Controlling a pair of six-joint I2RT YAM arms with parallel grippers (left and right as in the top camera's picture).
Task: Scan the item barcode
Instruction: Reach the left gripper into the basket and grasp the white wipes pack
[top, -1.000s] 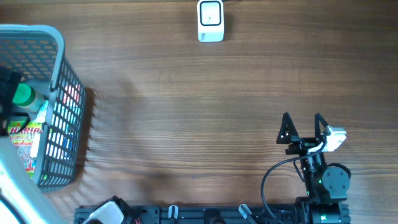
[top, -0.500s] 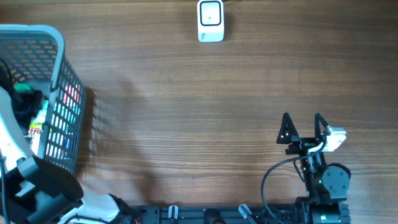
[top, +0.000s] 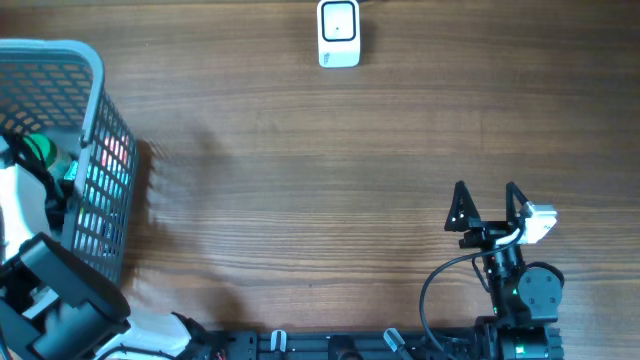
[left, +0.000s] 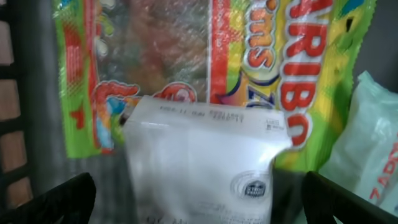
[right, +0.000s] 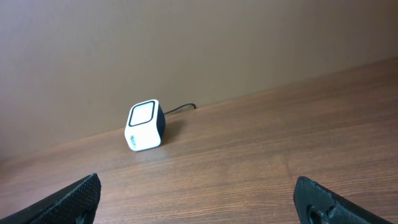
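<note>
In the left wrist view a white pouch (left: 205, 162) with small print lies on a green and yellow Haribo candy bag (left: 298, 74) inside the basket. My left gripper (left: 199, 199) is open, its black fingertips (left: 62, 199) wide on either side of the pouch and not touching it. From overhead, the left arm reaches into the grey mesh basket (top: 95, 90) at the table's left edge. The white barcode scanner (top: 339, 33) stands at the far middle of the table. My right gripper (top: 486, 190) is open and holds nothing; it points forward, to the right of the scanner (right: 145, 126).
A pale green packet (left: 373, 149) lies to the right of the candy bag. A green object (top: 40, 150) shows in the basket beside the arm. The basket's dark mesh wall (left: 25, 93) stands close on the left. A cable runs back from the scanner.
My left arm has swung over the basket and down into it, covering most of what lies inside. The right arm and the scanner have not moved.
</note>
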